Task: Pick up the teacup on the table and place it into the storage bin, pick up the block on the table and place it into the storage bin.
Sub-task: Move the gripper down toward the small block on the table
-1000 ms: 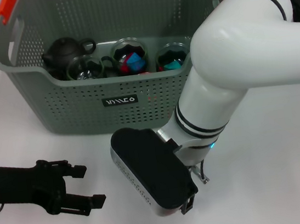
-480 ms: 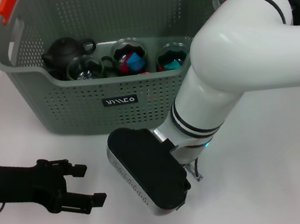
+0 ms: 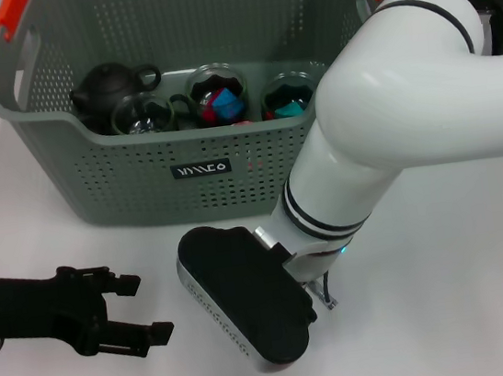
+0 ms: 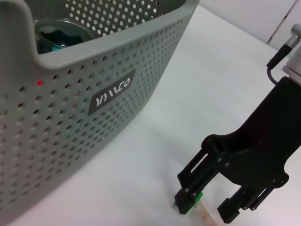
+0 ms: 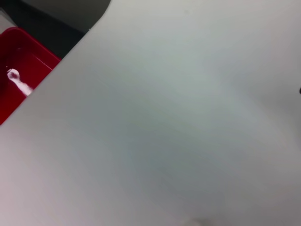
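1. left claw (image 3: 130,308): sits low over the white surface (image 3: 469,289), black fingers spread apart, nothing between them. the claw slants down toward the surface.
2. right claw: hidden under the black wrist housing (image 3: 243,296) of the right arm (image 3: 389,105); i cannot tell whether it is spread or pressed together. the housing hangs just beside the left claw, on that claw's open side, close above the surface.
3. storage bin (image 3: 94,186): grey-green perforated basket with orange-red handle pieces (image 3: 10,16), standing on the surface beyond both claws. its black label (image 3: 201,169) faces them. in the left wrist view the bin wall (image 4: 56,122) and label (image 4: 112,92) show near the left claw (image 4: 214,203).
4. contents of the bin, all well beyond the left claw:
   - dark teapot (image 3: 108,84) toward one end.
   - clear glass teacup (image 3: 142,115) just beside the teapot.
   - second glass cup (image 3: 217,89) holding red and blue blocks (image 3: 222,106).
   - third glass cup (image 3: 289,93) holding a teal piece, nearest the right arm.
5. a small green piece (image 4: 196,197) shows at one fingertip of the left claw in the left wrist view; what it is cannot be told.
6. right wrist view: bare surface (image 5: 178,122) and a red container (image 5: 21,66) off its edge.
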`<state>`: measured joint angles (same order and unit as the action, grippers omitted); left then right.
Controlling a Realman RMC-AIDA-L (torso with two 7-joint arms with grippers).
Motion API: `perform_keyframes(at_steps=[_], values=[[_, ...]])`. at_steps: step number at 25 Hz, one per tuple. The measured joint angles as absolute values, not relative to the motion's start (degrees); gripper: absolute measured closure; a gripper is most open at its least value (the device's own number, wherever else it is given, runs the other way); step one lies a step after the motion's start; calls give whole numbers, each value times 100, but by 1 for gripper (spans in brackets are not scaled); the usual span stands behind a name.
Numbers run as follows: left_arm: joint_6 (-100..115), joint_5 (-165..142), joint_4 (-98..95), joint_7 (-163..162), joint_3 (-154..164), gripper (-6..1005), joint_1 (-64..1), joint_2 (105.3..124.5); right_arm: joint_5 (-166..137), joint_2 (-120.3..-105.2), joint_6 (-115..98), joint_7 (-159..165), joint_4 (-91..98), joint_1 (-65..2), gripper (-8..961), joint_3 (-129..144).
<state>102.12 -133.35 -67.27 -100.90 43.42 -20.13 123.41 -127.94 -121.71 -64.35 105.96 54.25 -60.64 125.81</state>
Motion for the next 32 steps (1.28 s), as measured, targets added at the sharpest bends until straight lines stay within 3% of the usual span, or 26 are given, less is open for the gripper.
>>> perform_keyframes(at_steps=[3,32], values=[[10213,-13335,-6723,-10090,4342,65,-2013,12340,-12717,-12173,-6446,10559,5425,-6064,167,12594],[10159,-13342,-6679,-10098,4306,65,-2021,12331,-12594,-12173,-6442,10561,5291,-6038,450,12603]])
